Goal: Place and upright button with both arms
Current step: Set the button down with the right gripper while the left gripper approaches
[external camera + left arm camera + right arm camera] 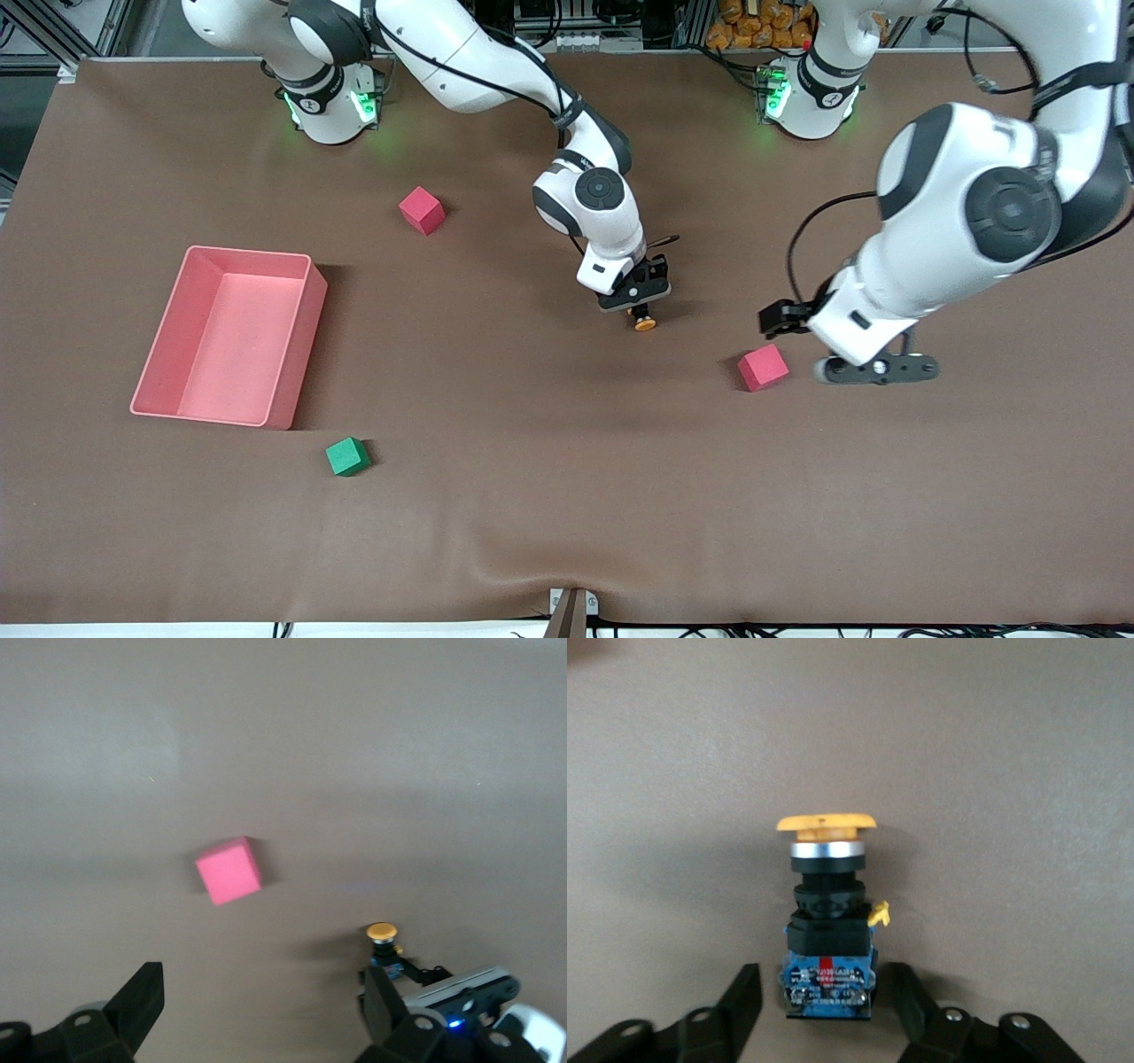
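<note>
Button (644, 322) mid-surface, beside right hand (640, 306), whose fingers sit spread either side of base, not gripping. Left hand (877, 369) released, hovering near red cube (763, 367). Judged: right hand letting go; next, back away from button.

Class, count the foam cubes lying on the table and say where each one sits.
3. One red cube lies nearest the robots' bases; another red cube lies beside the left hand; the green cube lies nearest the front camera, by the pink bin.
</note>
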`<state>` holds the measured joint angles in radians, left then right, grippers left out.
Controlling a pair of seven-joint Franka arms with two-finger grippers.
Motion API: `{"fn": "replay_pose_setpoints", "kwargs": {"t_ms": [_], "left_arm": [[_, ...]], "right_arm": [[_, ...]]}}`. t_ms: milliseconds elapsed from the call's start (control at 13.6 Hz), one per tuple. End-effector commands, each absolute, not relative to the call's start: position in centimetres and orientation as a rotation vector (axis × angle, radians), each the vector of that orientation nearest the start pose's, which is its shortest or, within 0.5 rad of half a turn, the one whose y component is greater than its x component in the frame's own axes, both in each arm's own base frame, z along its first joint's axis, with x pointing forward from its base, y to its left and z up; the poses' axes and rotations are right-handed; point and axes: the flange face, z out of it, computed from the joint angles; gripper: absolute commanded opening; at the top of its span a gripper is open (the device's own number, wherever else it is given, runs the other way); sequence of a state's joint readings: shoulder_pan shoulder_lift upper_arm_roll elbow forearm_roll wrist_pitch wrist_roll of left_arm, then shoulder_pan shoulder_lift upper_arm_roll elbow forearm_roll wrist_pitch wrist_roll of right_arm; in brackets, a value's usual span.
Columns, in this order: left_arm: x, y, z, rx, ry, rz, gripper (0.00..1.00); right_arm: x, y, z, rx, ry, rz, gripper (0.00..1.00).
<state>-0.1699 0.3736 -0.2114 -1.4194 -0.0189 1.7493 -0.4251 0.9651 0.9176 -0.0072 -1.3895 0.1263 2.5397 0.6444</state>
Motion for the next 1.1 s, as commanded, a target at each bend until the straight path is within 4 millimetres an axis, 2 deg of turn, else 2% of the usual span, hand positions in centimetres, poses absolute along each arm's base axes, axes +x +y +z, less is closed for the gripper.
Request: {"fn": "replay_pose_setpoints", "kwargs": {"t_ms": [0, 147, 293, 366, 586, 733, 953, 1026], "left_arm": [[63.2, -23.7, 47.8, -3.262, -0.201, 0.185, 1.0], [63.3, -24.2, 46.9, -3.306, -0.229, 0.253, 1.0], [63.6, -23.6, 45.3, -3.299, -0.214, 0.304, 1.0], [63.7, -23.7, 43.7, -3.3, -0.167, 0.357, 1.0], [63.6, -25.3, 40.3, -3.34, -0.186, 0.526, 1.0], [63.4, -26.1, 39.0, -3.344, -0.207, 0.585, 1.0], [63.2, -27.0, 37.2, -3.344, -0.244, 0.673, 1.0], [62.8, -27.9, 36.9, -3.338, -0.235, 0.686, 1.0]], "right_arm": [[44.1, 61.7, 19.2, -2.905, -0.314, -0.198, 1.0], [45.4, 61.1, 21.3, -2.89, -0.28, -0.214, 1.0], [47.6, 59.6, 24.1, -2.879, -0.226, -0.234, 1.0], [48.4, 58.8, 25.5, -2.895, -0.215, -0.214, 1.0], [51.7, 54.8, 31.4, -2.916, -0.149, -0.208, 1.0], [53.6, 50.2, 35.9, -2.937, -0.17, -0.198, 1.0], [56.4, 42.0, 41.5, -2.991, -0.279, -0.116, 1.0], [57.5, 39.1, 43.2, -3.001, -0.273, -0.097, 1.0]]}}
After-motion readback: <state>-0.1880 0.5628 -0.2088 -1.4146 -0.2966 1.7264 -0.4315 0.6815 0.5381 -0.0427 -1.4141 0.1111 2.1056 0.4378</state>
